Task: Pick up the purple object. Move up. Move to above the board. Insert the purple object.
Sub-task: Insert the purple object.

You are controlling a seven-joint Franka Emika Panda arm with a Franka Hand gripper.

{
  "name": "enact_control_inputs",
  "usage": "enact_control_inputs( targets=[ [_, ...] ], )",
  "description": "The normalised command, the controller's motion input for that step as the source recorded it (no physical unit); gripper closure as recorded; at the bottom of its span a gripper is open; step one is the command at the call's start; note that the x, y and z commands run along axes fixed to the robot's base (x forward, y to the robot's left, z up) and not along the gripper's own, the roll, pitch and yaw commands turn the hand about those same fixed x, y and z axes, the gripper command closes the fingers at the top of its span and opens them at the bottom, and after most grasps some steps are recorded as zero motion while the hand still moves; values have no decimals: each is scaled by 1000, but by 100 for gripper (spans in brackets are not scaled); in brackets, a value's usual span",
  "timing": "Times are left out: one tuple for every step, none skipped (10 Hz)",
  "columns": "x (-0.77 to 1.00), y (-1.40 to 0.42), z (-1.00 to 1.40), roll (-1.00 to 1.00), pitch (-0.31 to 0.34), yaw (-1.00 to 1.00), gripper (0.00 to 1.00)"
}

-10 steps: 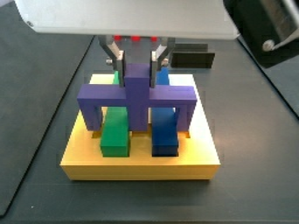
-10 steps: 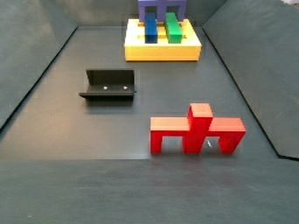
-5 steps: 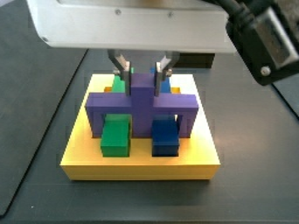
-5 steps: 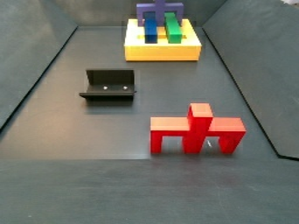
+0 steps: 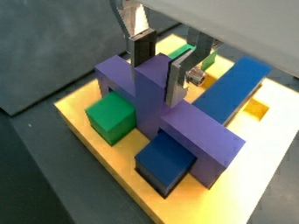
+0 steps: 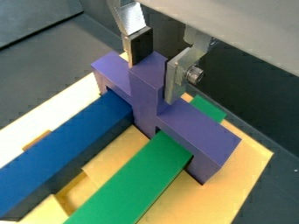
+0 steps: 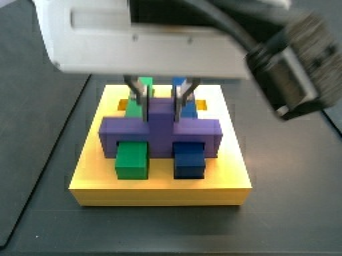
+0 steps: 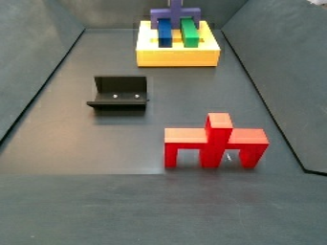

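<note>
The purple object [image 5: 176, 122] sits low on the yellow board [image 5: 117, 162], its crossbar across the green bar [image 5: 114, 116] and the blue bar [image 5: 233, 87]. My gripper [image 5: 162, 72] is shut on its upright stem, one finger on each side near the top. The other wrist view shows the same grip [image 6: 156, 68] on the purple object [image 6: 146, 83]. In a side view the gripper [image 7: 162, 96] hangs over the board [image 7: 160, 190] with the purple object [image 7: 160, 128] under it. In the far side view the purple object [image 8: 174, 16] stands on the board [image 8: 179, 55]; the gripper is out of frame there.
A red piece [image 8: 215, 142] of the same shape stands on the dark floor near the front right. The fixture [image 8: 119, 93] stands at middle left. The green bar [image 7: 131, 157] and blue bar [image 7: 191, 158] lie in the board's slots.
My gripper has moved down with the purple object. Its legs have sunk toward the board, and the crossbar now lies low over the green and blue bars.
</note>
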Motion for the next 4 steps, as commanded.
enact_control_inputs(
  targets=[
    [-43, 0, -551, -141, -224, 0, 100],
    [0, 0, -440, 0, -76, -37, 100],
    [0, 0, 0, 30, 0, 0, 100],
    [0, 0, 0, 0, 0, 0, 100]
  ],
)
